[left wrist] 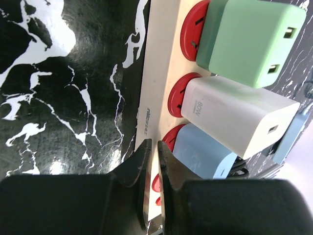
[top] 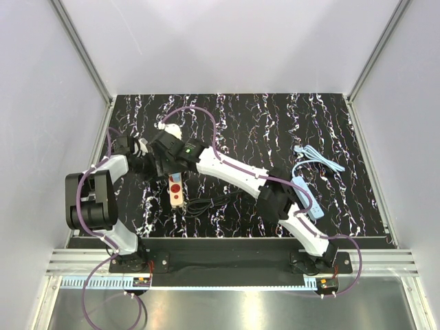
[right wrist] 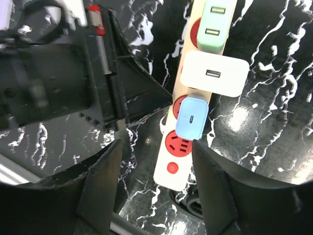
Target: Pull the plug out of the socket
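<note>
The socket, a beige power strip with red round outlets, lies left of centre on the black marbled table. It shows in the left wrist view and the right wrist view. The white cube plug sits in it between a green plug and a light blue plug. My left gripper is shut, its tips at the strip's long edge. My right gripper is open and empty above the strip's switch end, clear of the white plug.
The strip's black cord coils just to its right. A light blue power strip with a blue cord lies at the right. The left gripper's body stands close beside the strip. Enclosure walls bound the table.
</note>
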`<action>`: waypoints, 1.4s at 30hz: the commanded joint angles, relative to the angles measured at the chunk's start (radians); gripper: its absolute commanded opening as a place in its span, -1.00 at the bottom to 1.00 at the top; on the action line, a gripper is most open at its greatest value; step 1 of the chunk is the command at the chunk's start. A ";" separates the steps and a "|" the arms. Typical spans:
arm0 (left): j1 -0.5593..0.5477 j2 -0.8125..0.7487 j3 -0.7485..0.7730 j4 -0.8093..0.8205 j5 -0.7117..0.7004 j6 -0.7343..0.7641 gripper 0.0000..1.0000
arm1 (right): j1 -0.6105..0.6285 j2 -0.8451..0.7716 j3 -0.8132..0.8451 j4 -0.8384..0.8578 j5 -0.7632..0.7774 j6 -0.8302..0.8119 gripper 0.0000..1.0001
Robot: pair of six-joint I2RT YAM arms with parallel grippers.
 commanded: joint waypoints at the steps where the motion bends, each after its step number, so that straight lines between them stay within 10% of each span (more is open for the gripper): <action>1: 0.004 -0.004 0.000 0.054 0.050 -0.005 -0.74 | -0.017 0.014 0.037 -0.016 -0.009 0.024 0.29; 42: -0.034 -0.003 -0.042 0.097 0.055 -0.025 -0.76 | -0.052 0.161 0.092 -0.024 0.010 0.048 -0.25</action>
